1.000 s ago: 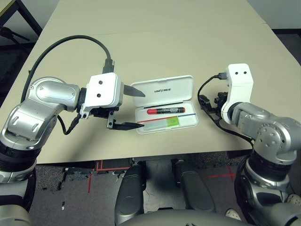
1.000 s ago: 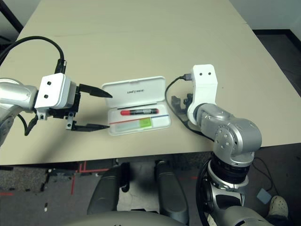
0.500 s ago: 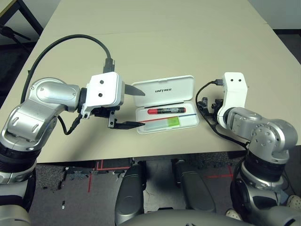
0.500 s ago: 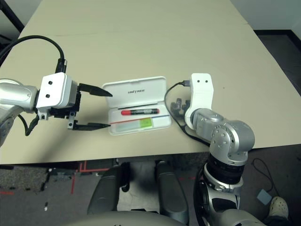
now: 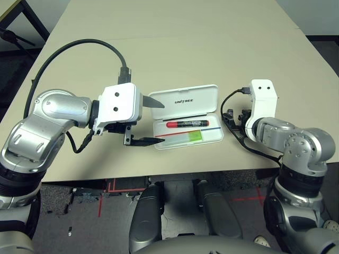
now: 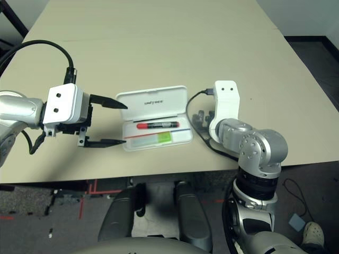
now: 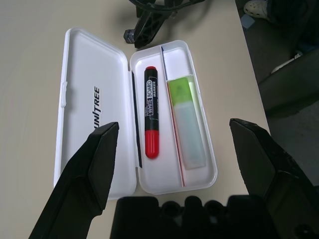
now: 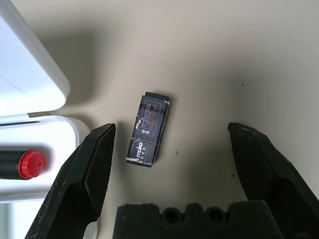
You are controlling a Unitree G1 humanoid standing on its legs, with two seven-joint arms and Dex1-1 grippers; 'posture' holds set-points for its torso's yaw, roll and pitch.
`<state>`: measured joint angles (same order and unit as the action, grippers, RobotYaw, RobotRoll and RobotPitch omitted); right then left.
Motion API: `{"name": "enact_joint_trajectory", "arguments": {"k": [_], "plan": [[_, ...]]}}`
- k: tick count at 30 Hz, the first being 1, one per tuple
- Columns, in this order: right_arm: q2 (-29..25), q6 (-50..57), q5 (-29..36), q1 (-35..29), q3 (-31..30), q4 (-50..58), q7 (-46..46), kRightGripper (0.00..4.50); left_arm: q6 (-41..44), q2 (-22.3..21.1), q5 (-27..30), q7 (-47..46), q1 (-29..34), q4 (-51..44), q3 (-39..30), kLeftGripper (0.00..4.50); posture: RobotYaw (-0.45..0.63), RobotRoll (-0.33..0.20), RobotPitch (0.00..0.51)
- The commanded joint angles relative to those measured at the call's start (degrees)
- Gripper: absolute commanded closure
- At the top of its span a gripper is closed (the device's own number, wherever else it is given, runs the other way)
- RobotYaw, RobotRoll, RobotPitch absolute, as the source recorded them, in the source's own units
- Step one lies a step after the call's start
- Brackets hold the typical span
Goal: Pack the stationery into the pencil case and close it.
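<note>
The white pencil case (image 5: pixel 204 95) lies open at the table's middle, its "UNITREE" lid folded back. In its tray rest a black marker (image 5: pixel 186 124) with red ends and a pale bar (image 5: pixel 192 137) with a green end. A tiny dark piece (image 8: pixel 149 128) lies on the table just past the case's right end. My right gripper (image 8: pixel 172 132) points down over it, open, the piece between its fingers and untouched. My left gripper (image 5: pixel 162 122) hovers at the case's left end, open and holding nothing.
A black cable (image 5: pixel 235 138) loops through the air beside my right wrist. The tan table (image 5: pixel 175 47) stretches bare behind the case. Its front edge (image 5: pixel 175 174) runs just below the case and both grippers.
My right wrist has shifted a little left toward the case and settled lower over the dark piece. The left arm has barely moved.
</note>
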<state>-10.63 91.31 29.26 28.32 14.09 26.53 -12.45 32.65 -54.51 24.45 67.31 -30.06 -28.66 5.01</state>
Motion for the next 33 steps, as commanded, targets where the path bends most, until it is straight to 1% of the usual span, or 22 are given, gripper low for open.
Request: {"name": "enact_joint_trajectory", "arguments": {"k": [1,4,8,9,13,16,18,20,21,24,25,27,29,31,33], "plan": [[0.0,1.19,1.44,-1.26,-1.14,-1.82,0.36,1.35,0.47,-0.49,0.14,-0.26,0.58,-1.12,0.35,0.0,-0.02,0.0,0.226],[-0.37,1.19,2.06,-1.34,-1.3,-1.77,0.27,2.57,0.38,-0.5,0.04,-0.16,0.48,-0.94,0.46,0.0,-0.02,0.0,0.227],[-0.87,1.19,3.02,-1.44,-1.44,-1.74,0.05,4.04,0.38,-0.47,0.03,-0.09,0.4,-0.85,0.56,0.0,-0.02,0.0,0.23],[-1.04,1.19,3.25,-1.42,-1.51,-1.73,0.03,4.2,0.38,-0.51,0.02,-0.05,0.39,-0.82,0.57,0.0,-0.03,0.0,0.23],[-2.02,1.19,4.35,-0.98,-1.76,-1.95,0.24,4.21,0.27,-0.64,-0.15,0.12,0.32,-0.59,0.71,0.0,-0.03,0.0,0.229],[-5.34,1.19,6.9,0.05,-2.88,-2.31,2.14,4.21,0.16,-0.79,-0.21,0.31,0.28,-0.45,0.79,0.0,-0.03,0.0,0.229],[-10.42,1.19,10.2,1.38,-4.49,-2.73,5.43,4.21,0.0,-0.87,-0.35,0.4,0.26,-0.29,0.89,0.0,-0.03,0.0,0.228],[-17.24,1.19,13.69,3.4,-6.26,-3.24,9.83,4.21,-0.36,-1.03,-0.64,0.56,0.32,-0.03,1.07,0.0,-0.03,0.0,0.228],[-19.49,1.19,14.84,4.09,-6.92,-3.5,11.31,4.21,-0.47,-1.09,-0.72,0.61,0.35,0.05,1.12,0.0,-0.03,0.0,0.228],[-30.54,0.07,17.11,8.11,-10.68,-3.37,22.82,4.21,-0.7,-1.23,-0.82,0.78,0.26,0.33,1.36,0.0,-0.04,0.0,0.229],[-32.98,-0.87,17.24,8.81,-11.73,-3.47,25.61,4.21,-0.75,-1.24,-0.85,0.81,0.19,0.41,1.43,0.0,-0.04,0.0,0.229],[-41.84,-10.25,15.71,8.73,-16.7,-3.41,38.33,4.21,-0.83,-1.22,-0.93,0.87,0.03,0.58,1.62,0.0,-0.04,0.0,0.228],[-49.57,-20.89,12.64,7.87,-21.17,-3.78,51.5,4.21,-0.89,-1.21,-1.01,0.91,-0.05,0.66,1.75,0.0,-0.04,0.0,0.225],[-53.93,-28.94,9.27,7.51,-24.16,-5.49,60.4,4.21,-0.94,-1.2,-1.11,0.97,-0.14,0.75,1.88,0.0,-0.04,0.0,0.223],[-56.45,-37.5,5.43,7.89,-26.86,-7.98,69.16,4.21,-1.0,-1.19,-1.25,1.02,-0.22,0.82,2.01,0.0,-0.04,0.0,0.223]]}}
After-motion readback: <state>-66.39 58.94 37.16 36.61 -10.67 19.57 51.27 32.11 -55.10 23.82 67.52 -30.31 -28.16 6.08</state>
